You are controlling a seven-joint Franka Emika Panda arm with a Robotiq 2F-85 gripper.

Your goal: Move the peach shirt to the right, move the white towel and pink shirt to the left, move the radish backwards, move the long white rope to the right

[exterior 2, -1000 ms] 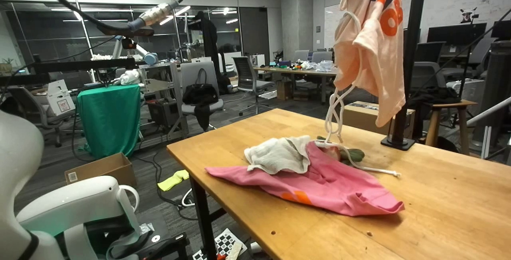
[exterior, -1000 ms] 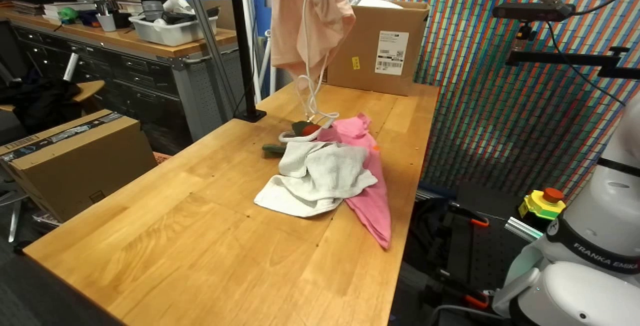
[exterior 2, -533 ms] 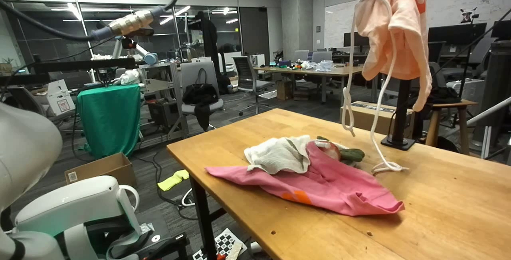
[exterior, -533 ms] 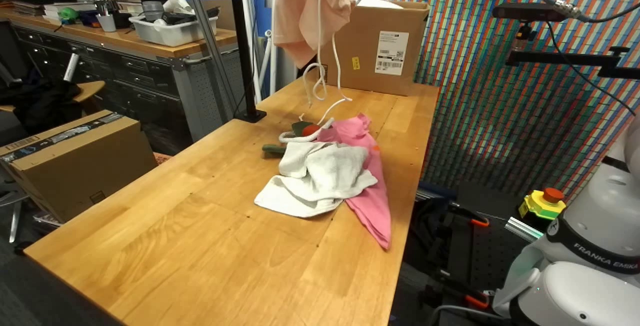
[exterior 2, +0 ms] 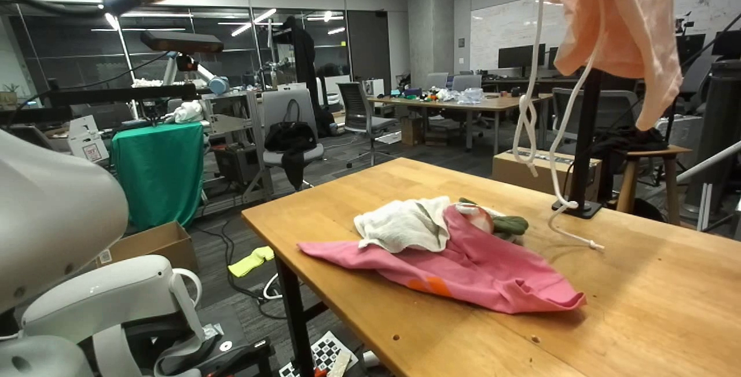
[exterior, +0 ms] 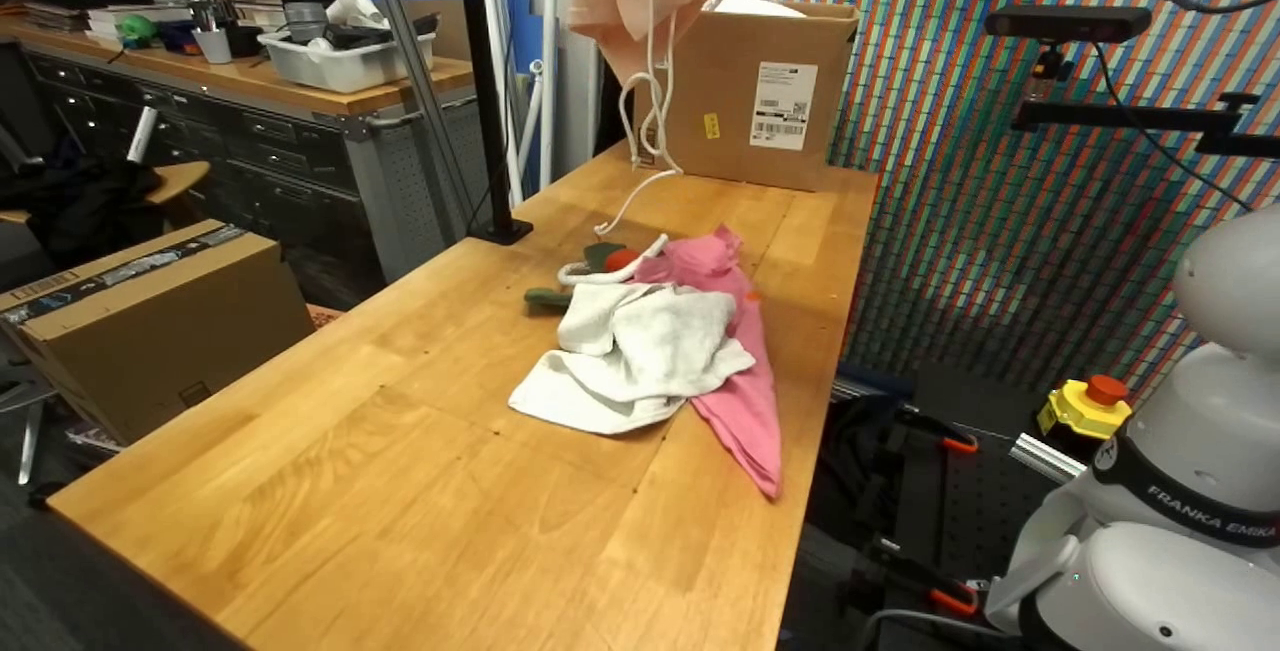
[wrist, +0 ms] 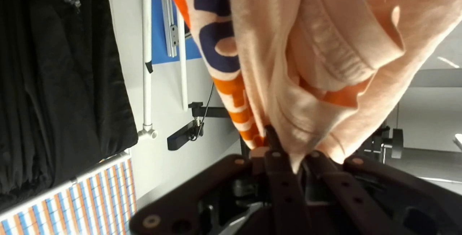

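Your wooden table [exterior: 400, 491] carries one cardboard box [exterior: 735, 91] at its far end in an exterior view; one black post [exterior 2: 582, 145] rises at its edge, and one cluttered workbench [exterior: 260, 161] stands apart beyond it. In the wrist view your one gripper [wrist: 294, 155] pinches the bunched cloth of the single peach shirt [wrist: 317, 65], whose orange and navy print shows. In both exterior views you see that shirt hanging in the air, well apart from the table. One white rope [exterior 2: 524, 102] dangles in loops with it, reaching lower than the cloth; its lowest end touches the table. On the table you can count one pink shirt [exterior 2: 463, 267], one white towel [exterior 2: 399, 223] overlapping it, and one radish [exterior: 621, 259] just beside the pink shirt. Two dark green pieces [exterior: 548, 301] show next to them, perhaps part of the radish; you cannot tell. One curl of white rope [exterior: 600, 278] lies by the radish; whether it joins the hanging rope, you cannot make out.
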